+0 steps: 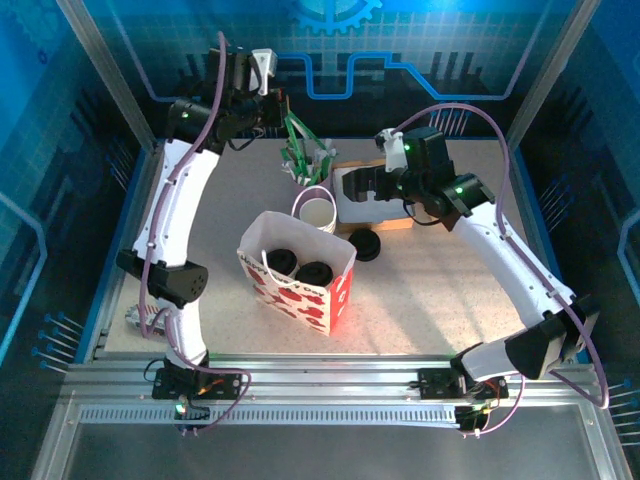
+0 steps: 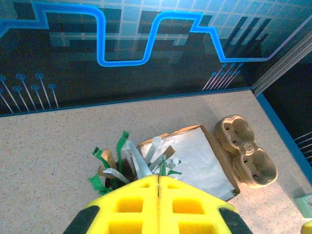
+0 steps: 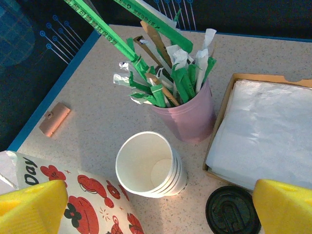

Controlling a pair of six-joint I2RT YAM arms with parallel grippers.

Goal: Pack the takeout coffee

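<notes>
A white gift bag (image 1: 300, 300) with red prints stands open mid-table, and its corner (image 3: 73, 204) shows in the right wrist view. Inside it stand two takeout coffee cups; only their black lids (image 1: 280, 262) (image 1: 314, 272) show. My left gripper (image 2: 158, 178) is shut, its fingertips just over the green-white sticks in the pink cup (image 3: 187, 114); whether a stick is pinched is unclear. My right gripper (image 3: 158, 209) hangs open above the cardboard tray of white napkins (image 3: 151, 163), with nothing between its fingers.
A cardboard tray of white napkins (image 3: 263, 131) lies right of the pink cup. A loose black lid (image 3: 231, 209) rests in front of the tray. Brown pulp cup carriers (image 2: 246, 156) sit at the far right. A small pink tag (image 3: 54, 118) lies near the left edge.
</notes>
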